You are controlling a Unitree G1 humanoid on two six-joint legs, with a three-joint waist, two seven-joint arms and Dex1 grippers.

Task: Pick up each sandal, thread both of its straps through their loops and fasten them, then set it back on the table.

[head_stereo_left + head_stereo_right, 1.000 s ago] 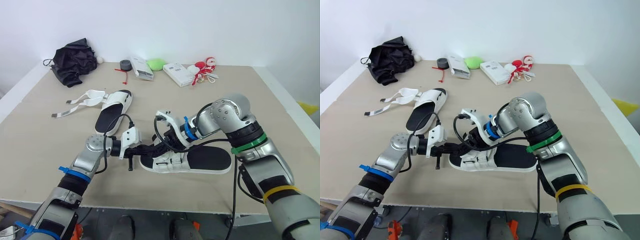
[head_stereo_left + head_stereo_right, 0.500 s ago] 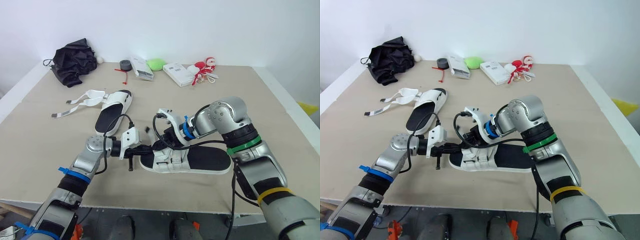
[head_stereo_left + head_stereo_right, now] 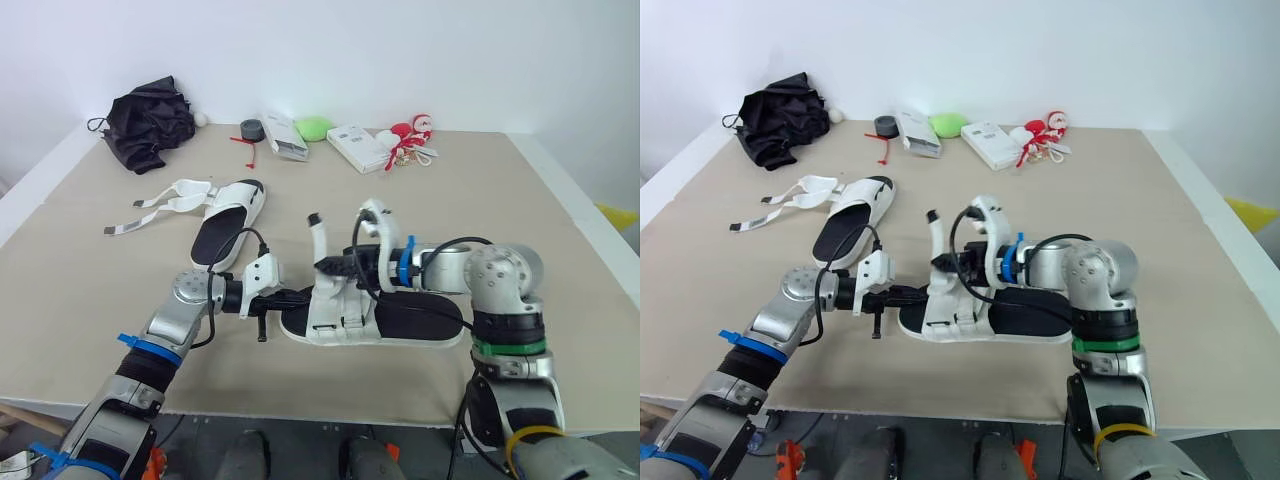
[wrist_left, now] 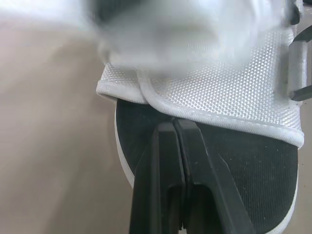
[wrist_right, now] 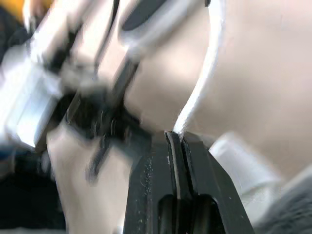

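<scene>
- bench (image 3: 80, 300): both sandals lie on it, neither finished. I'd put the task in its first half.
- near sandal (image 3: 430, 325): flat by the front edge, between the arms. Can't tell whether its second strap is fastened.
- far sandal (image 3: 228, 225): well behind, toward the left, with loose straps (image 3: 160, 205) splayed on the bench. All of it left to do.
- left pincer (image 4: 174, 123): closed with nothing in it, just short of the white edge of the near sandal's upper at the toe end.
- right pincer (image 5: 174, 134): clamped on the raised strap.
- raised strap (image 3: 320, 235): stands up above the upper, not yet threaded.
</scene>
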